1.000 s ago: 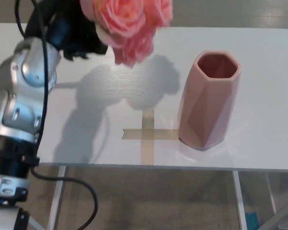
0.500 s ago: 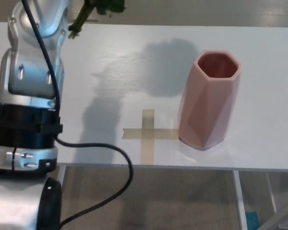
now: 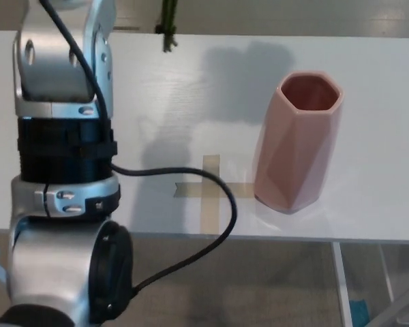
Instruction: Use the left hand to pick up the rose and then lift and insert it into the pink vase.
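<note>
The left arm fills the left side, brushed silver shells with a ribbed black band and a glossy black cable looping off it. Its hand is above the frame, so its grip can't be judged. Only the rose's thin green stem pokes down at the top edge, above the table. The vase, faceted, glossy pink, mouth open, stands upright beside a tape cross.

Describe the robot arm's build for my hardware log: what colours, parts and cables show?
The left arm is made of brushed silver metal segments with a black ribbed band at the joint. A black cable loops out from it. A silver collar carries small buttons. Neither hand shows.
</note>
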Motion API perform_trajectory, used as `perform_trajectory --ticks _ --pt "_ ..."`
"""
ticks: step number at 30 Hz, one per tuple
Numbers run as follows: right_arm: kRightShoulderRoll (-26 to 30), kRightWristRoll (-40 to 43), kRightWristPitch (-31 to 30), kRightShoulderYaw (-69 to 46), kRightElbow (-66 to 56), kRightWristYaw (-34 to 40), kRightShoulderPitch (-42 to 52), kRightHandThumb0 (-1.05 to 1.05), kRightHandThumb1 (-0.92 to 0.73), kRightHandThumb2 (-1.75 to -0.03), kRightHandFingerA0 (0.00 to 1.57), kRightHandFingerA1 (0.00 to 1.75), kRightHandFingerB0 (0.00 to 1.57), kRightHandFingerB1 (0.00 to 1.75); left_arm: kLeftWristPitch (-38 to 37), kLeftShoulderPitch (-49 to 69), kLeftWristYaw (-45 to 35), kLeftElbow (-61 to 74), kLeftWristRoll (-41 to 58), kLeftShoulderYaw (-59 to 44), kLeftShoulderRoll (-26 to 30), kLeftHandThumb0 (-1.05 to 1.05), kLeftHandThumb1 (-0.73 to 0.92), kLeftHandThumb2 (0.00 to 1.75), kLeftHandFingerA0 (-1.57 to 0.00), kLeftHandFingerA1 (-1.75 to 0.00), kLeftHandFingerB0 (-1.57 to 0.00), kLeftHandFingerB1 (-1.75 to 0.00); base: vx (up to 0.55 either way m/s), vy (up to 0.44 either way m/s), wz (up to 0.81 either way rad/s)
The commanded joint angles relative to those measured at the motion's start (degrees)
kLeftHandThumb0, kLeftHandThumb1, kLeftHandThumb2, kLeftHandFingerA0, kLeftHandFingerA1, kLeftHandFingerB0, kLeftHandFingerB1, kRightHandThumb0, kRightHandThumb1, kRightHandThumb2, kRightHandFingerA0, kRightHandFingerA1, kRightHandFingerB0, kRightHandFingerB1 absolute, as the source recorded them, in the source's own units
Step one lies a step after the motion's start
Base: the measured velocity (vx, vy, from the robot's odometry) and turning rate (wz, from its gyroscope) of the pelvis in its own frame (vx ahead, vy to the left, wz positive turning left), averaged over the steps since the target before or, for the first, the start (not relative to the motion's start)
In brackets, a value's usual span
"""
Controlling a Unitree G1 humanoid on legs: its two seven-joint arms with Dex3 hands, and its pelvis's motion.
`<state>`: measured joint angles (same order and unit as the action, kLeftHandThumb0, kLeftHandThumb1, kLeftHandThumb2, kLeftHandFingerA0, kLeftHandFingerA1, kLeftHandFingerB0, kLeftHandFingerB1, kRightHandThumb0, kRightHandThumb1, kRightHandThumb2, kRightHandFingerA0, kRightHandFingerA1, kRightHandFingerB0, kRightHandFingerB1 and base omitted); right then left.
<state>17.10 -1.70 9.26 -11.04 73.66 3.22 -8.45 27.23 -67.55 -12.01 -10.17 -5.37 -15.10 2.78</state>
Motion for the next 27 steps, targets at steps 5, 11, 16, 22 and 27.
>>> perform_trajectory --ticks 5,11,16,22,27 --pt "0.81 -0.47 -0.69 0.79 0.53 -0.96 1.14 -0.25 -0.56 -0.56 0.73 0.52 0.60 0.46 24.59 -10.72 3.30 3.38 14.65 -7.77 -5.53 -0.22 0.80 0.65 -1.14 -1.39 -0.83 -0.70 0.00 0.000 0.00" --pt "0.84 -0.57 -0.80 1.17 0.52 -0.79 1.08 -0.25 -0.56 -0.56 0.74 0.52 0.60 0.46 25.60 -12.61 3.71 3.67 15.40 -8.05 -6.85 -0.22 0.82 0.64 -1.14 -1.36 -0.82 -0.70 0.00 0.000 0.00" --pt "0.88 -0.37 -1.05 1.23 0.52 -0.95 0.78 -0.25 -0.55 -0.56 0.74 0.52 0.61 0.46 27.38 -13.35 4.42 5.07 16.32 -7.85 -8.05 -0.22 0.82 0.64 -1.13 -1.36 -0.81 -0.69 0.00 0.000 0.00" --pt "1.07 -0.15 -1.17 1.28 0.45 -1.27 0.53 -0.25 -0.55 -0.56 0.74 0.52 0.61 0.46 28.98 -14.33 5.26 5.84 17.78 -6.95 -8.86 -0.22 0.82 0.64 -1.12 -1.35 -0.80 -0.68 0.00 0.000 0.00" --pt "0.89 -0.12 -1.42 1.38 0.34 -1.20 0.45 -0.25 -0.55 -0.56 0.74 0.52 0.61 0.46 30.27 -14.92 7.51 6.31 18.88 -6.17 -9.88 -0.23 0.82 0.66 -1.10 -1.37 -0.79 -0.58 0.00 0.000 0.00"
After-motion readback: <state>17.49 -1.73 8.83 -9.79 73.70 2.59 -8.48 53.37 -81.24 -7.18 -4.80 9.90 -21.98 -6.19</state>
